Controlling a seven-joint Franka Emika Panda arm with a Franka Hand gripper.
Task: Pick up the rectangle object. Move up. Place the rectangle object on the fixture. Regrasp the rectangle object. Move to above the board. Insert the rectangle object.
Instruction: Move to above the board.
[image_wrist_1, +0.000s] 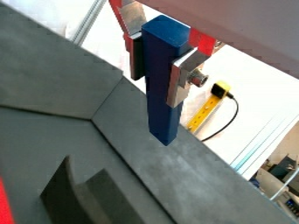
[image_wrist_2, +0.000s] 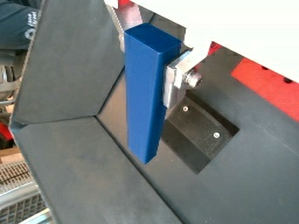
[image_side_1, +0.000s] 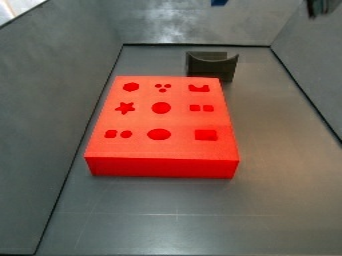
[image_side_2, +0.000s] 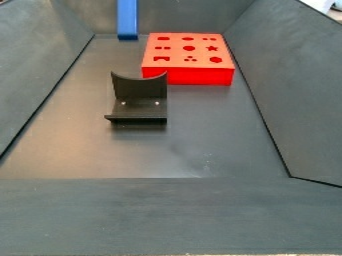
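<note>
Step in hand: you are in the move-up phase, judged from the height.
Gripper (image_wrist_1: 163, 66): raised high above the surface, jaws clamped on the rectangle object (image_wrist_2: 149, 92).
Rectangle object: plain blue bar, hanging upright, lower end free; in a side view (image_side_2: 128, 18) only that end shows.
Next move: carry it over the board, then lower into the matching hole.
Board (image_side_1: 163, 123): red, unoccupied.
</note>
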